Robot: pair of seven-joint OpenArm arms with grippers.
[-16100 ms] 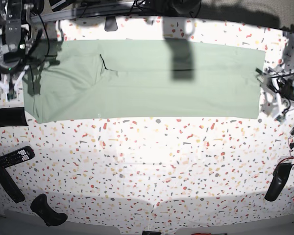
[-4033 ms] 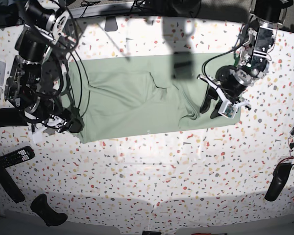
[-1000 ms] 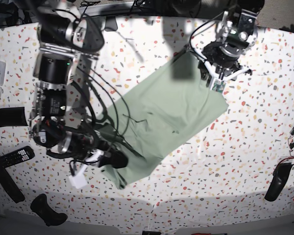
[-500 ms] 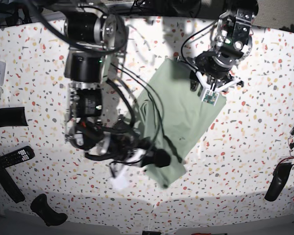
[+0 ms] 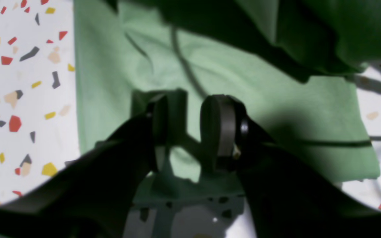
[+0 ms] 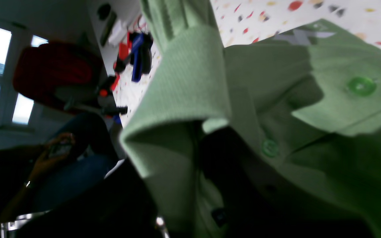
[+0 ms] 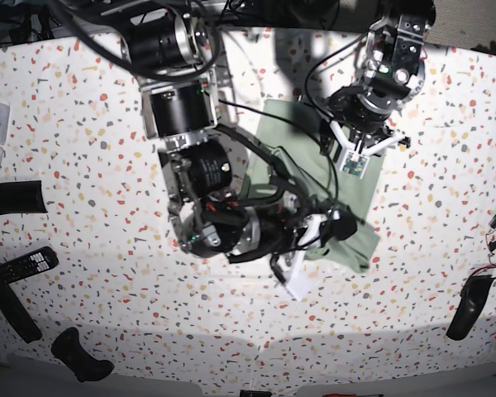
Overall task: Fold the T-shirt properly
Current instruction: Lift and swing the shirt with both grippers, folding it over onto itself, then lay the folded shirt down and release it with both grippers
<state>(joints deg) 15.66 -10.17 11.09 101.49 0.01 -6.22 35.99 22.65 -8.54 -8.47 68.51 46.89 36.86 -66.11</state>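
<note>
With my right gripper (image 6: 197, 132) clamped on the button-up shirt (image 7: 360, 184), which is lying partly beneath both arms, I'm laying the raised fold down slowly, keeping its edge straight while my parted left gripper (image 5: 185, 132) hovers over the cloth.

In the base view, both arms are extended from the top edge of the tabletop (image 7: 430, 281). The right arm (image 7: 194, 149) is bent and reached down past the middle, its wrist (image 7: 256, 223) tilted towards the right edge, with the right gripper (image 7: 337, 227) closed. The left arm (image 7: 394, 58) is held nearer the top edge, its left gripper (image 5: 189, 129) angled downwards, its two fingers (image 5: 225, 122) parted.
</note>
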